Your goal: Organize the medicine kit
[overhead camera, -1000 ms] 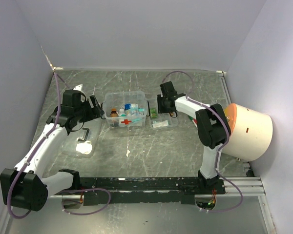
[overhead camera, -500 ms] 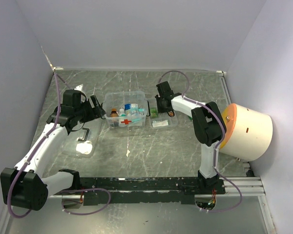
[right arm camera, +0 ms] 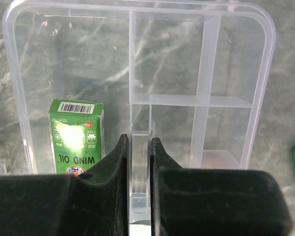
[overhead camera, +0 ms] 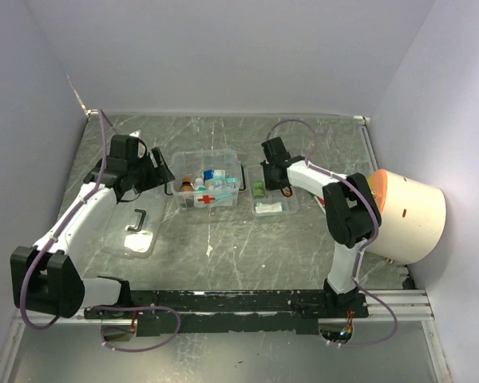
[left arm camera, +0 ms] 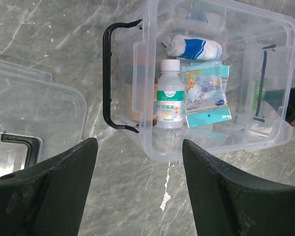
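My right hand [right arm camera: 139, 147] is clamped on the centre divider of the compartmented tray [right arm camera: 265, 73]. The green box [right arm camera: 77, 135] inside reads WIND OIL. My left hand [left arm camera: 137, 152] hangs with fingers apart over the medicine kit [left arm camera: 162, 150], which sits mid counter [overhead camera: 247, 247] with a red cross on its front. The counter is grey marbled, the walls pale.

We look down on a dark grey marbled tabletop [overhead camera: 303, 247] veined with white, shut in on three sides by plain, pale lavender panels: the back wall [overhead camera: 231, 56] at twelve o'clock, the left wall [overhead camera: 24, 159] at nine, the right wall [overhead camera: 455, 104] at three. At about four o'clock we see a cream drum [overhead camera: 415, 215], its orange face turned toward nine. A black rail [overhead camera: 231, 299] crosses the near edge at six. The light is soft and even.
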Controlling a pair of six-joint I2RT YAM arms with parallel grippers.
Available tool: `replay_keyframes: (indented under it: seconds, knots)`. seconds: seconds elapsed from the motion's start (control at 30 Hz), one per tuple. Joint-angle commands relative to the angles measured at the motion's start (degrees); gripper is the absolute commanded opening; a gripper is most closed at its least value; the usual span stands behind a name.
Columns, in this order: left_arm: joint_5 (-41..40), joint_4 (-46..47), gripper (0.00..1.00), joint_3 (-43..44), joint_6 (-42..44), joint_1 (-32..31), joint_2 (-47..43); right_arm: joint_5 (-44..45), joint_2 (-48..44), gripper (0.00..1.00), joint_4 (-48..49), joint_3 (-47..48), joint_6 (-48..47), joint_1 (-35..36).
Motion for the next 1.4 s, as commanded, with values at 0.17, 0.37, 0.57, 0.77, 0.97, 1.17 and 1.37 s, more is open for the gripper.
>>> replay_keyframes:
  seconds: [0.17, 0.37, 0.57, 0.77, 0.97, 1.17, 1.37]
  knots:
    - [0.5, -2.4, 0.76, 9.64, 3.37, 0.52, 9.95, 1.78, -9.2, 0.0, -1.95, -3.16, 2.21, -1.23]
    - [2.01, -3.61, 0.61, 13.25, 6.4, 0.46, 16.1, 1.59, -12.78, 0.0, -2.62, -4.07, 3.06, -1.61]
    - [4.0, -4.43, 0.32, 15.81, 7.95, -0.33, 20.53, 1.48, -15.3, 0.0, -4.22, -3.83, 3.55, -1.76]
    - [4.51, -7.14, 0.19, 20.29, 13.1, -2.94, 23.72, 2.57, -18.12, 0.0, -6.37, -3.13, 3.64, -1.76]
    - [5.99, -11.04, 0.16, 25.83, 19.94, -5.59, 26.98, 4.28, -20.43, 0.0, -10.65, -1.0, 4.09, -1.84]
    - [7.39, -10.88, 0.15, 26.29, 21.74, -6.78, 28.12, 4.88, -23.14, 0.0, -14.22, 0.85, 3.49, -1.85]
    - [8.17, -10.25, 0.17, 27.24, 22.89, -9.23, 28.93, 4.11, -25.35, 0.0, -17.14, 3.12, 1.34, -1.81]
